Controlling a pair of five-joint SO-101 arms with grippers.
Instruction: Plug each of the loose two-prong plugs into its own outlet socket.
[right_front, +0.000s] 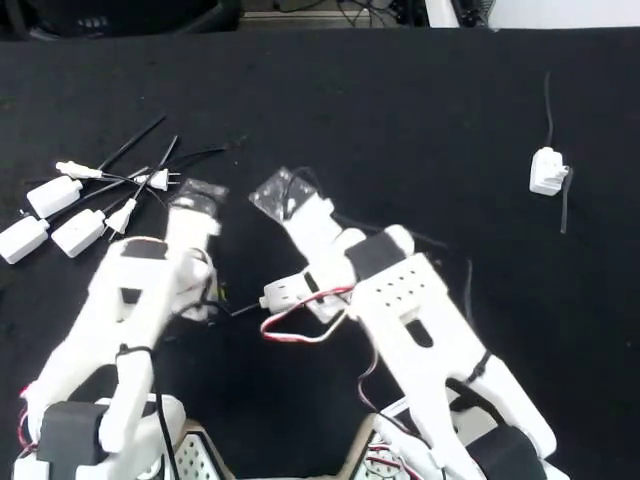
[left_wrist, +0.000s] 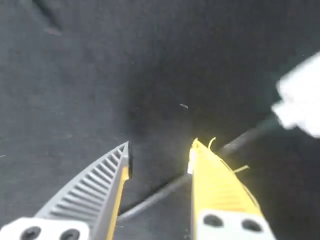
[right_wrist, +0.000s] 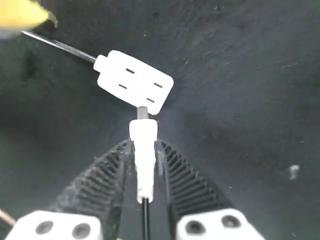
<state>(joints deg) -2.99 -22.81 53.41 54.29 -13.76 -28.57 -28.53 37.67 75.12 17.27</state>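
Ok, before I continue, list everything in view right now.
white rectangular socket blocks: three, white, clustered at the table's left side
loose white two-prong plugs: three, white, beside those blocks, among black cords
held white plug: one, white, prongs against the slotted socket block
slotted socket block: one, white, just ahead of the right gripper
lone white block on a cord: one, white, far right
black table: one, black
left gripper: grey and yellow, open over a black cord
right gripper: black, shut on the held white plug

Black table cover (right_front: 420, 110), dark cables beyond it (right_front: 365, 12)
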